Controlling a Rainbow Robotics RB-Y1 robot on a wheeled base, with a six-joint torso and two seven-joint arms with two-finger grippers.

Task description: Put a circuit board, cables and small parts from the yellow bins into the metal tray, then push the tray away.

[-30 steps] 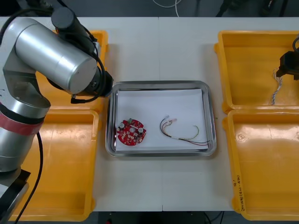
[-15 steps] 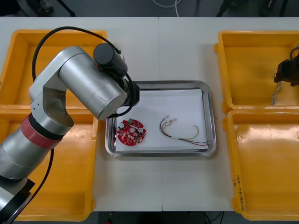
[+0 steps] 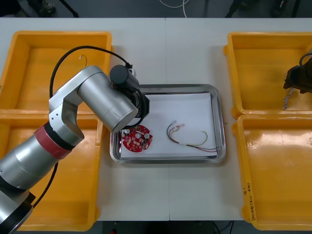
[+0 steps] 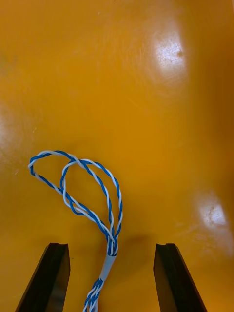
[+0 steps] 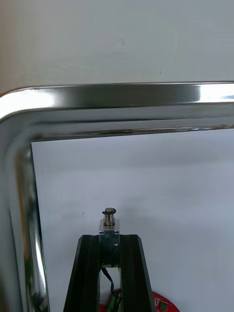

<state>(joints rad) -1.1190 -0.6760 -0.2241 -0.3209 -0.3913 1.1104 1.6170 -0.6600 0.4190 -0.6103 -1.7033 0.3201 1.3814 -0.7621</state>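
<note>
Black fingers [image 5: 87, 273] of the left gripper [image 5: 109, 240] are clamped on a small metal part [image 5: 109, 223], which stands upright between their tips with its round head just clear of them. Gripper and part hang over the white lining of the metal tray [image 5: 122, 95], inside the tray's far left corner, near its left wall and short of its far rim. Just nearer than the fingers, a round red circuit board [image 3: 137, 138] lies flat on the lining in the tray's near left part. The left arm [image 3: 105, 100] reaches in from the tray's left across the left yellow bins [image 3: 29, 63]. Its elbow is bent, its silver forearm slants over the tray's left rim, and its wrist is turned down above the lining. Right of the board, about the tray's middle, lies a cable of black, red and yellow strands [image 3: 190, 138], curled at one end and running toward the tray's near right corner. Well apart from the tray, to its right, the right gripper [image 4: 111, 247] hangs low in the far right yellow bin [image 3: 258, 63] with its fingers spread wide. A twisted blue and white cable [image 4: 90, 200] lies on the bin's floor, its bound end between the two tips and touching neither, its loop reaching beyond them.
</note>
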